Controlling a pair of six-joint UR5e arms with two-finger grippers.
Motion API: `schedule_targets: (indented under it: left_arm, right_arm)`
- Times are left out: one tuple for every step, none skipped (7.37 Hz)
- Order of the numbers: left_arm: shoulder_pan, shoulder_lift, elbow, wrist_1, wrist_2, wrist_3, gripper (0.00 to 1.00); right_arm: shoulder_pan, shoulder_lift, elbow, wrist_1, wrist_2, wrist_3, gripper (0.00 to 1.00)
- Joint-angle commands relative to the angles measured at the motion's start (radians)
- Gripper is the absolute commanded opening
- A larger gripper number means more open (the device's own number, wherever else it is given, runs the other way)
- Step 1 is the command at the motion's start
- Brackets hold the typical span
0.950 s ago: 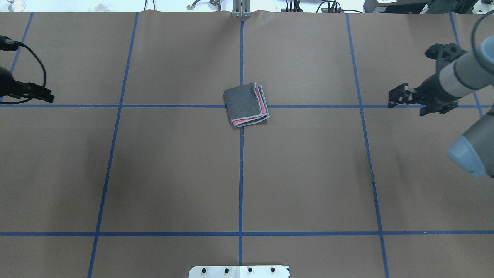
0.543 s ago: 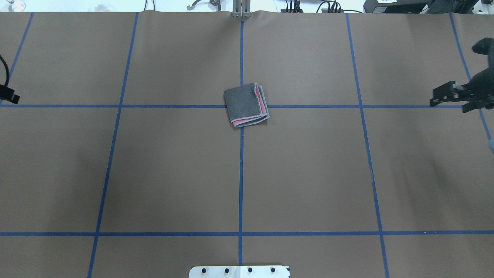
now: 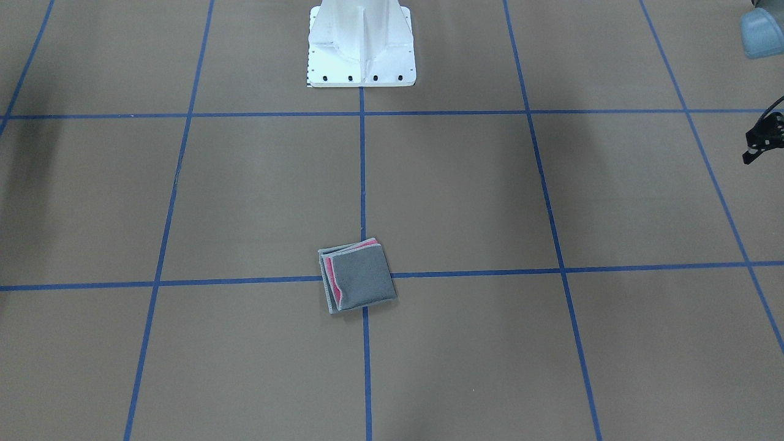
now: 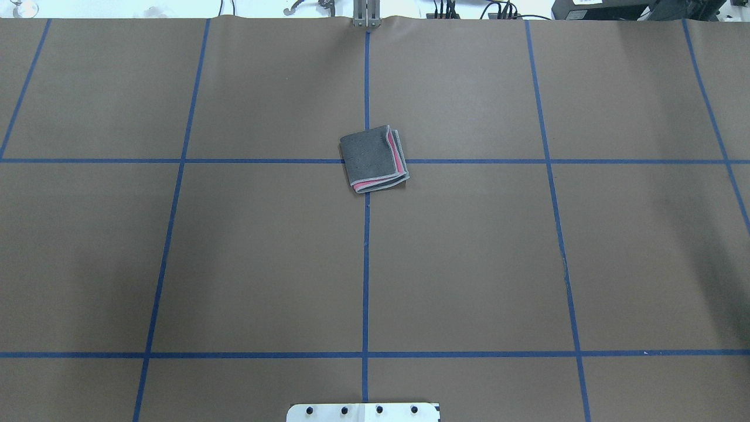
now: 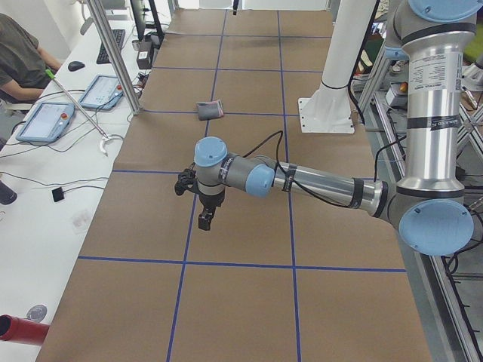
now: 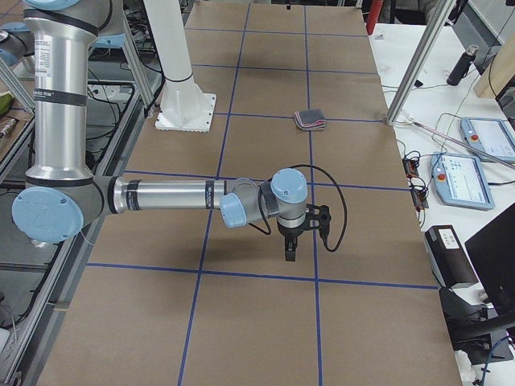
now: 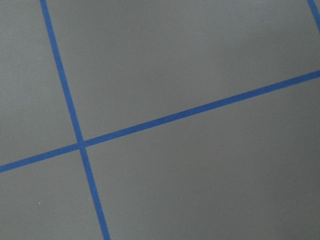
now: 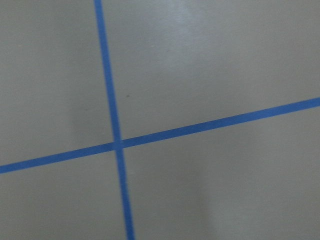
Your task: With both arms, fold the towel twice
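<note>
The towel (image 4: 370, 157) lies folded into a small square at the table's middle, grey face up, with pink layers and light stitched borders showing along two edges; it also shows in the front-facing view (image 3: 361, 278) and both side views (image 5: 210, 110) (image 6: 311, 119). Neither gripper touches it. My left gripper (image 5: 205, 219) hangs over the table's left end, far from the towel; only part of it shows at the front-facing view's edge (image 3: 762, 139), so I cannot tell its state. My right gripper (image 6: 290, 251) hangs over the table's right end; I cannot tell its state. Both wrist views show only brown paper and blue tape.
The white pedestal base (image 3: 361, 49) stands at the robot's side of the table. Blue tape lines (image 4: 366, 264) grid the brown paper. An operators' desk with tablets (image 5: 45, 121), a metal post (image 5: 113, 53) and a seated person (image 5: 19, 53) lie beyond the far edge.
Both arms have drawn outward, left arm to the left and right arm to the right, and have left the overhead view. The towel has not moved.
</note>
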Motion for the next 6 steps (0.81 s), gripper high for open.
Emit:
schedule_targets:
  left_arm:
    - [-0.086,0.036,0.011,0.073,-0.058,0.111,1.00]
    - [-0.091,0.024,0.044,0.099,-0.063,0.079,1.00]
    - [-0.093,0.000,0.046,0.143,-0.067,0.006,1.00]
    - [-0.093,-0.016,0.051,0.148,-0.095,-0.012,1.00]
    - [-0.090,-0.042,0.124,0.133,-0.110,-0.042,1.00]
    - [-0.093,-0.033,0.126,0.069,-0.113,-0.040,1.00]
  right_arm:
    - [0.003,0.002,0.004,-0.011,0.002,-0.007,1.00]
    - [-0.036,0.017,0.003,-0.075,0.002,-0.007,1.00]
    - [-0.063,0.042,0.007,-0.159,0.002,-0.016,1.00]
    - [-0.055,0.043,0.033,-0.237,0.025,-0.097,1.00]
    - [-0.075,0.054,0.039,-0.358,0.036,-0.183,1.00]
    - [-0.042,0.094,0.045,-0.434,0.039,-0.255,1.00]
